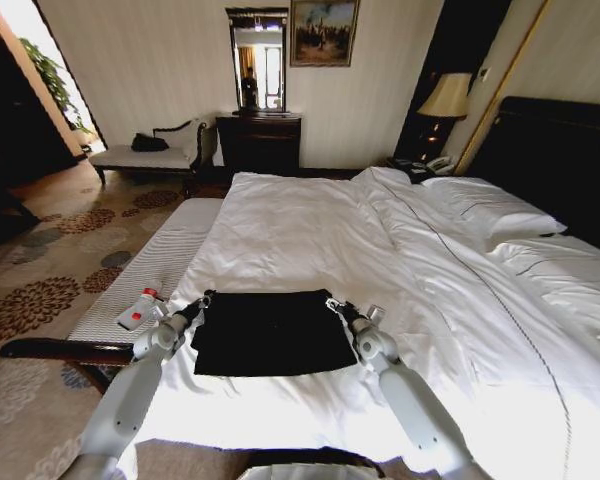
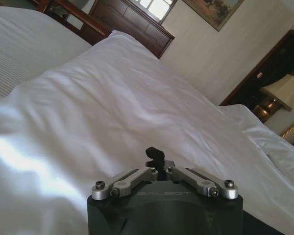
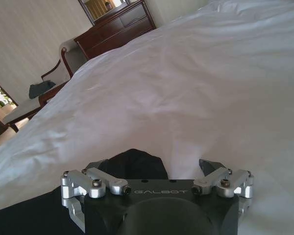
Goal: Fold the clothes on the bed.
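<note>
Two pale grey, rounded arms, each ending in a silver joint and a black wrist section. Left gripper [image 2: 156,155]: black round housing embossed "GALBOT", silver linkage bars fastened with dark screws, black fingertips. Right gripper [image 3: 154,166]: same black housing, same marking, silver screwed linkages, black fingers [image 3: 209,166].

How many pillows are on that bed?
2 that I can make out: one pillow by the headboard, another nearer the robot on the bed. Folds of duvet may hide more.
</note>
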Robot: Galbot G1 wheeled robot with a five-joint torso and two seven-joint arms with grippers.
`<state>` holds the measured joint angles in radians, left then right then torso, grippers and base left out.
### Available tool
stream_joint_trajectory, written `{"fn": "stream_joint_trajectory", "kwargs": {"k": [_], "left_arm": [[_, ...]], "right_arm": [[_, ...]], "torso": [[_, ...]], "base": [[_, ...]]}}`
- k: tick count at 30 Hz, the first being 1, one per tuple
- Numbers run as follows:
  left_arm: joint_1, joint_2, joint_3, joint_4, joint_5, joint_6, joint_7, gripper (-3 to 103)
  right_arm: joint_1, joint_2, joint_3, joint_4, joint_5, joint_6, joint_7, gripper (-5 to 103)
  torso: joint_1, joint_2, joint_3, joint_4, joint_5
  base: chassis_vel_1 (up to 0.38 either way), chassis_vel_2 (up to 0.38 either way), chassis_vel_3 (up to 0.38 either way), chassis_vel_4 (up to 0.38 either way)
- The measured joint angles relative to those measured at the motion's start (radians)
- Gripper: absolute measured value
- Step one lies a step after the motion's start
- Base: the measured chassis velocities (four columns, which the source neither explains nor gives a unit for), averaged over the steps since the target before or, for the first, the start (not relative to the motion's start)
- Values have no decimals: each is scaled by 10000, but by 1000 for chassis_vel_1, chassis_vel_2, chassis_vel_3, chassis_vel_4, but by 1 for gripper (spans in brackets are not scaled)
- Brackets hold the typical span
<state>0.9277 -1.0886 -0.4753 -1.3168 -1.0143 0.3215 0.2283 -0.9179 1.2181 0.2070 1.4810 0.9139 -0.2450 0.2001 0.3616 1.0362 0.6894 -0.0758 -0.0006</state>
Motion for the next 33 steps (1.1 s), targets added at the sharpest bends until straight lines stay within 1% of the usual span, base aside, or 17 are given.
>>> {"fn": "stream_joint_trajectory", "kwargs": {"k": [4,5,8,11,13,16,23,25,28,29,30,32,33], "left_arm": [[64,34,-85,-4,0,0,-9,2],[79,37,-105,-23,0,0,-13,2],[87,37,-119,-38,0,0,-21,2],[85,34,-126,-34,9,0,-29,2],[81,30,-126,-29,13,0,-30,2],[63,6,-126,-39,-25,-6,-54,2],[86,41,-141,-198,-90,-8,-66,2],[93,53,-148,-199,-88,-7,-65,2],[116,64,-152,-200,-66,-7,-63,2],[122,64,-152,-204,-57,-7,-63,2],[126,64,-152,-206,-53,-8,-63,2],[129,62,-153,-208,-48,-7,-62,2],[134,57,-154,-209,-32,-7,-62,2]], "right_arm": [[508,138,-149,-546,-230,95,-112,100],[726,197,-194,-801,-406,209,-186,100],[972,247,-233,-1068,-435,290,-270,100],[1260,330,-288,-1437,-41,285,-521,100],[1297,348,-292,-1501,45,264,-589,100],[1410,421,-296,-1821,414,12,-1065,100],[1241,373,-348,-1966,745,-100,-1653,100],[1184,375,-364,-1961,802,-105,-1755,101],[1144,466,-375,-1973,941,-98,-1855,89],[1146,494,-375,-1994,957,-86,-1859,89],[1147,508,-377,-2007,961,-79,-1861,83],[1149,518,-379,-2016,962,-66,-1864,83],[1153,530,-383,-2023,973,-41,-1864,72]], "torso": [[0,0,0,5,-1],[0,0,0,5,0],[0,0,0,3,-1],[1,0,1,1,0],[0,0,1,1,-1],[0,0,0,3,-1],[0,0,0,0,0],[0,0,0,0,0],[0,0,-1,1,0],[0,0,-1,3,0],[0,0,0,3,0],[0,0,0,3,0],[1,0,-1,2,0]], "base": [[0,0,0,0],[0,0,0,0],[0,0,0,0],[0,0,0,0],[0,0,0,0],[0,0,0,0],[0,0,0,0],[0,0,0,0],[0,0,0,0],[0,0,0,0],[0,0,0,0],[0,0,0,0],[0,0,0,0]]}}
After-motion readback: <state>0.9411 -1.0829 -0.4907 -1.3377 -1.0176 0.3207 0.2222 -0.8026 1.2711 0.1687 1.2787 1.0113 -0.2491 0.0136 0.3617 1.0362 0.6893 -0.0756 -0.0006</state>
